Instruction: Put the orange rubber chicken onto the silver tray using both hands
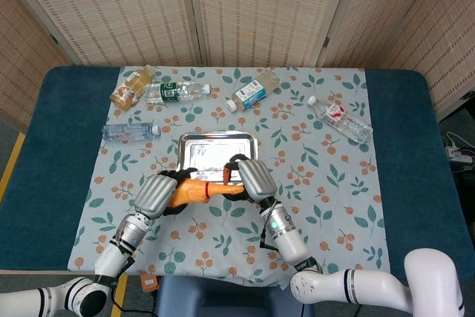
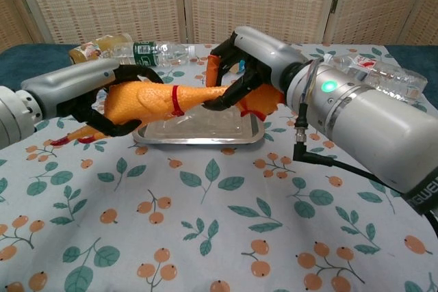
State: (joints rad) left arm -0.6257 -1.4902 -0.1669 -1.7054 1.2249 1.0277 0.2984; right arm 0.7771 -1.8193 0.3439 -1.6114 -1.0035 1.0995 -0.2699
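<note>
The chicken was held in the air between both hands, lying roughly level with its body to the left and its neck to the right, just in front of the near edge of the tray and not yet over its floor. The left hand gripped the fat body, dark fingers wrapped around it from above and below; the right hand gripped the neck end, fingers curled around it. In the head view the chicken sat between the left hand and right hand, overlapping the near rim of the tray. To do the step well, both hands would likely need to travel away from the robot together, keeping the toy level so neither grip twisted it, until the whole body was above the tray floor, then lower evenly before either grip loosened. Both forearms reached forward and converged toward the tray, the backs of the hands turned upward. Several bottles lay well beyond the tray on the leaf-patterned cloth.
</note>
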